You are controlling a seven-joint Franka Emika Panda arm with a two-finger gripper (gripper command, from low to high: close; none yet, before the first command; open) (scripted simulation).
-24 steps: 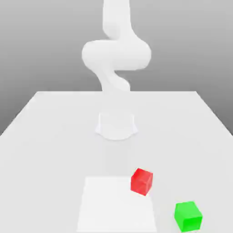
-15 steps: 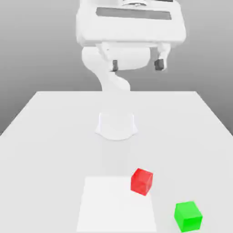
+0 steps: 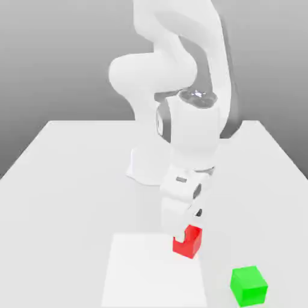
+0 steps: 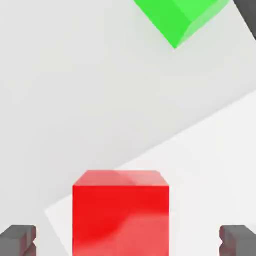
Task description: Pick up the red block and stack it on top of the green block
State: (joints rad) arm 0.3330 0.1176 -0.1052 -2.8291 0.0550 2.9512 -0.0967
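With its two fingers spread wide, the gripper (image 3: 189, 228) hangs over the red block (image 3: 190, 245); nothing is gripped. Red block: on the tabletop (image 3: 72, 210), at a corner of the white patch (image 3: 153, 274). Green block (image 3: 248, 286): off the patch, nearer the camera and toward the exterior view's right, apart from the red one.

Hand view: a fingertip lies on either side of the red block, with a visible gap at both flanks. Block faces look square to the closing direction, so little or no wrist turn seems needed.

Step in hand, as judged: final lowering onto the red block, then the grasp. Method: descend straight, keep the block centred between the pads, and stop short of the table. Close only once the pads reach well down the side faces; a shallow pinch could let the cube tip or slip. Close gently and evenly, since uneven contact may twist it. Then lift vertically, high enough to clear the green block's top before any sideways travel. Stacking remains to be done.
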